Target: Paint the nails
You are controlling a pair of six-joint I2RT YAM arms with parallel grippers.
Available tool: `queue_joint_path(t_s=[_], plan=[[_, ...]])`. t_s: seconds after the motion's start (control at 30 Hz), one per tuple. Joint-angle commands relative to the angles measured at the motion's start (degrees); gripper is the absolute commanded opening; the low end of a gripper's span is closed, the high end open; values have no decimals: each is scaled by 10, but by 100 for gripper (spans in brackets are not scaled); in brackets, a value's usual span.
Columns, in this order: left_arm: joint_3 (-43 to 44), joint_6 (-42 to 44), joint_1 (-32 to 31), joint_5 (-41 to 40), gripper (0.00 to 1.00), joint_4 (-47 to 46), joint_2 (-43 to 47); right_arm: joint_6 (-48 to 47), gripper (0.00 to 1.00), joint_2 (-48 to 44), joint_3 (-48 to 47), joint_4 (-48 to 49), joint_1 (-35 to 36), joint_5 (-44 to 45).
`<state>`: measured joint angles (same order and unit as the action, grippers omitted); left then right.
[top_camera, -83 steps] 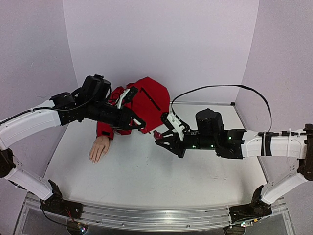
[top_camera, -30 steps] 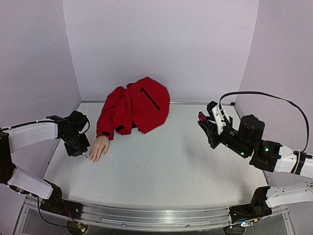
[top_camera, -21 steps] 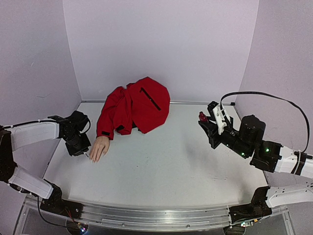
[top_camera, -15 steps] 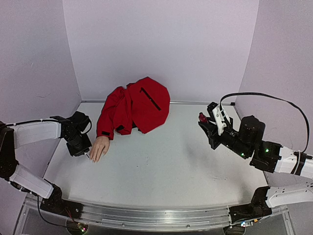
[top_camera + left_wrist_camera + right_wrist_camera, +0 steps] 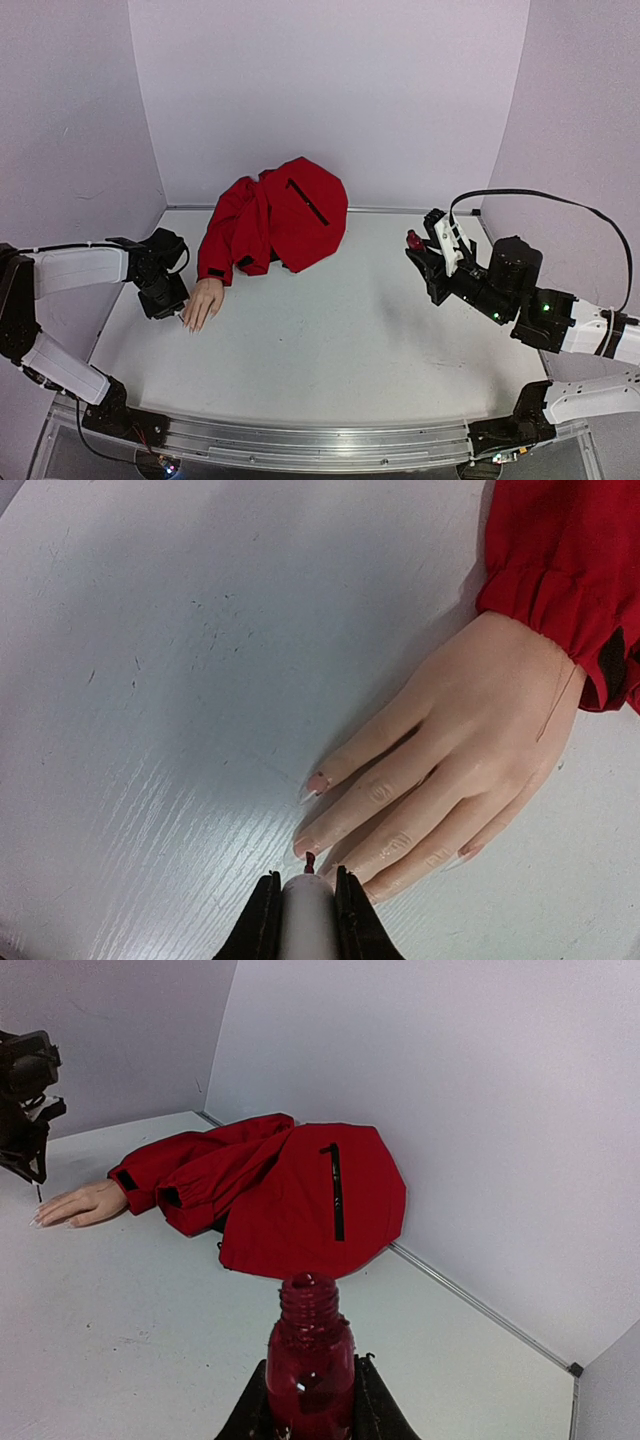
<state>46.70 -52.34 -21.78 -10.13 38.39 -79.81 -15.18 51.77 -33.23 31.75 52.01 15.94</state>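
Pale lilac walls (image 5: 330,90) close in the white wood-grain counter (image 5: 330,350) at the back and on both sides. A silver metal rail (image 5: 300,445) runs along its near edge. A crumpled red fabric jacket (image 5: 285,215) lies against the back wall, left of centre, with one sleeve reaching toward the left edge.

A broad stretch of bare counter separates the two arms. The right tool (image 5: 420,250) is raised over the right side, well apart from the jacket. It is clamped on a small open-necked bottle of red translucent glass (image 5: 309,1360), held upright. The left tool (image 5: 305,905) is low near the left wall, with only a narrow strip of counter between it and that edge. It is closed tight on a white rounded brush cap (image 5: 305,925).

The beige mannequin hand (image 5: 460,760) lies palm down, flat on the counter at the end of the sleeve. Its fingers point toward the near-left corner.

The nails (image 5: 318,781) are at those fingertips, just ahead of the left tool. The one on the outermost long finger shows a pinkish patch.

The dark red brush tip (image 5: 309,862) juts from the cap just beside the tips of the two middle fingers. We cannot tell whether it touches them.
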Motion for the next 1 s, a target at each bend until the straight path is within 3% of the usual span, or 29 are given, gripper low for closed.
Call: queue_joint_path(t_s=[0.0, 0.97], plan=[[9, 6, 4, -5, 0, -18, -4, -4, 0, -16, -1, 45, -2, 10], [2, 9, 6, -3, 0, -27, -22, -5, 0, -11, -1, 46, -3, 10]])
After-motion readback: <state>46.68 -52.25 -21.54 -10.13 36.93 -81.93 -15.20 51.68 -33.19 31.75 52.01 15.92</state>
